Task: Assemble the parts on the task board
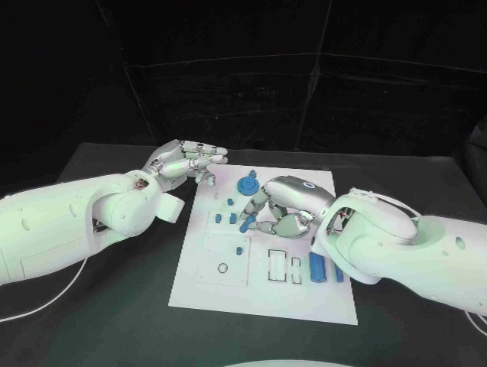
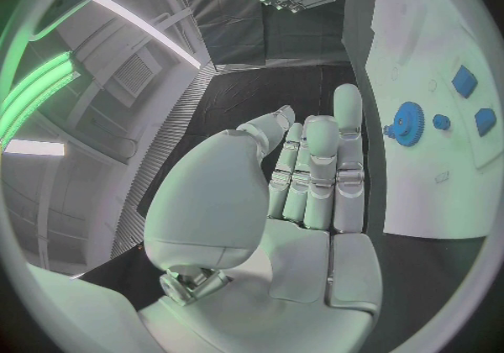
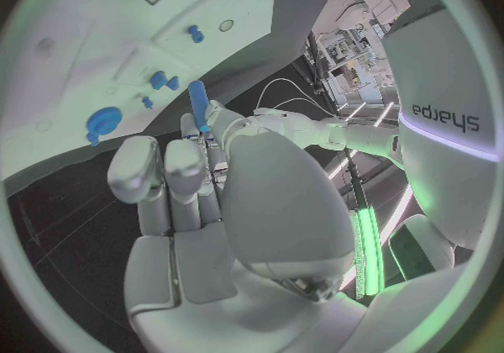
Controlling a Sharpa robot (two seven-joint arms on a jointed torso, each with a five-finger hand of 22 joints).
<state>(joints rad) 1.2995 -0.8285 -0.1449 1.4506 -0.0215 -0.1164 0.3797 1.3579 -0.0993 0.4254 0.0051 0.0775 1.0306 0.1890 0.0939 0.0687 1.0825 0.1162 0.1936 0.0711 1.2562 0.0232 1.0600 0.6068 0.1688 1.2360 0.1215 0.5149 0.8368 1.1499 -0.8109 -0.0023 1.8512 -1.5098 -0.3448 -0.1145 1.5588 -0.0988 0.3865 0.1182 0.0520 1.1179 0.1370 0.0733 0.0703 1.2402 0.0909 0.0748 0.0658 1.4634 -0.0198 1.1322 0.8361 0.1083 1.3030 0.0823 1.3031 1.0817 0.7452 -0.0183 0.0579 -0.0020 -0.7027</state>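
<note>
1. R hand (image 1: 282, 208) over task board (image 1: 267, 294) mid-upper area, fingers curled, pinching slim blue part (image 3: 197, 104) between thumb and fingertips; its long axis runs along the fingers, poking past the tips.
2. L hand (image 1: 185, 163) at board's upper-left edge, fingers curled together, holding nothing.
3. Blue gear (image 1: 245, 185) on board between both hands.

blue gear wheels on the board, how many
1: the blue gear sits near the task board's far edge, between the two hands. Others may be hidden under the right hand.
</note>
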